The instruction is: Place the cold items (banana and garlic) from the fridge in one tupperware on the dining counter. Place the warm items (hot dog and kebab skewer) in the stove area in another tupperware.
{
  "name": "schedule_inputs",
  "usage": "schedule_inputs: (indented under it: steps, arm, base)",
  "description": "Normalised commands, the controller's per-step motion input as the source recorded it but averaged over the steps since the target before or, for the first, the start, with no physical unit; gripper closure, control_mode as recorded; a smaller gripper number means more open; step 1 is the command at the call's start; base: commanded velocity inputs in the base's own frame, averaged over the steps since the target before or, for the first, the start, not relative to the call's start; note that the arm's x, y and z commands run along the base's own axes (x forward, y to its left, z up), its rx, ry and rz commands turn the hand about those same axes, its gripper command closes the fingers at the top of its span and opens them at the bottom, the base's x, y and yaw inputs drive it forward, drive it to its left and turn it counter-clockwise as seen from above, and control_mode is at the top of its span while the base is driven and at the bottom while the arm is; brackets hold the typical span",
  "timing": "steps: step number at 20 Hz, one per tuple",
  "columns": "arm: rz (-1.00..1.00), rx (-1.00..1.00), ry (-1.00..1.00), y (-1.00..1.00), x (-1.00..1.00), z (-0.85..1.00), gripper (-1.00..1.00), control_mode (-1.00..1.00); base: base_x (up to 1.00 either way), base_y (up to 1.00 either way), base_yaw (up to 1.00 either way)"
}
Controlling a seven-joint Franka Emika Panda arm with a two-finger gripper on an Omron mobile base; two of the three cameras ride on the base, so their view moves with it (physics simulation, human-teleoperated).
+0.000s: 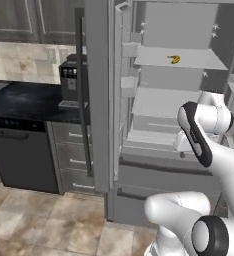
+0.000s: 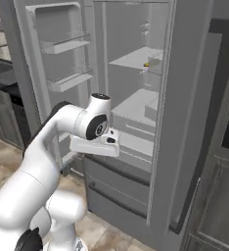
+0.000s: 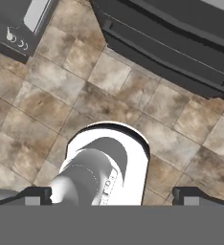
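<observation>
On the left we see a black worktop (image 1: 29,100) over grey drawers, a coffee machine (image 1: 69,80) standing on it. Beside it the fridge (image 1: 154,125) stands with its doors open (white shelves bare but for one item): the banana (image 1: 174,59) lies on an upper shelf, well above our arm. Our gripper (image 3: 111,196) points down at the tiled floor (image 3: 61,91), its fingertips (image 3: 35,195) spread wide apart and holding nothing.
</observation>
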Motion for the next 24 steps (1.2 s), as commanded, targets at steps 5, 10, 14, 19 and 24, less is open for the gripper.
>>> schedule_inputs:
  steps: [5, 10, 14, 19, 24]
  arm:
    - [0.00, 0.00, 0.00, 0.00, 0.00, 0.00, -1.00, 1.00]
    - [0.00, 0.00, 0.00, 0.00, 0.00, 0.00, -1.00, 1.00]
    - [0.00, 0.00, 0.00, 0.00, 0.00, 0.00, -1.00, 1.00]
    - [0.00, 0.00, 0.00, 0.00, 0.00, 0.00, -1.00, 1.00]
    - [0.00, 0.00, 0.00, 0.00, 0.00, 0.00, -1.00, 1.00]
  base:
    - [0.59, 0.00, -0.29]
    - [0.61, 0.04, -0.27]
    - [0.56, 0.38, -0.25]
    - [0.67, 0.12, -0.20]
    - [0.78, 0.00, -0.14]
